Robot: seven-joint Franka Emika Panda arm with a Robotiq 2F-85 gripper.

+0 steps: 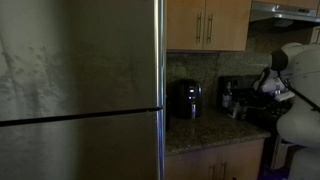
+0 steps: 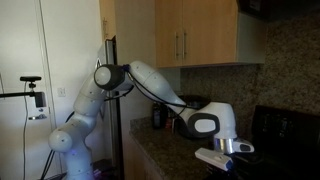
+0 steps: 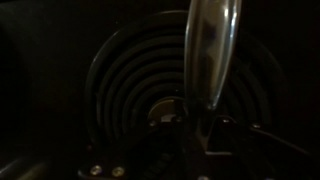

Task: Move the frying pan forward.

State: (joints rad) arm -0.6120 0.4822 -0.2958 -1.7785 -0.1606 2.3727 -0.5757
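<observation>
The wrist view is very dark. A shiny metal frying pan handle (image 3: 208,50) runs from the top edge down to the middle of the picture. Its lower end sits between my dark gripper fingers (image 3: 205,125), which look closed round it. The pan's bowl is out of view. A black coil burner (image 3: 140,80) lies beneath the handle. In an exterior view my gripper (image 2: 225,150) hangs low over the stove at the lower right. In an exterior view my white arm (image 1: 297,95) leans in at the right edge, and the pan is hidden.
A large steel fridge (image 1: 80,90) fills the left. A black appliance (image 1: 185,98) and small bottles (image 1: 230,98) stand on the granite counter (image 1: 200,130). Wooden cabinets (image 2: 190,35) hang above. A camera stand (image 2: 35,95) is at the left.
</observation>
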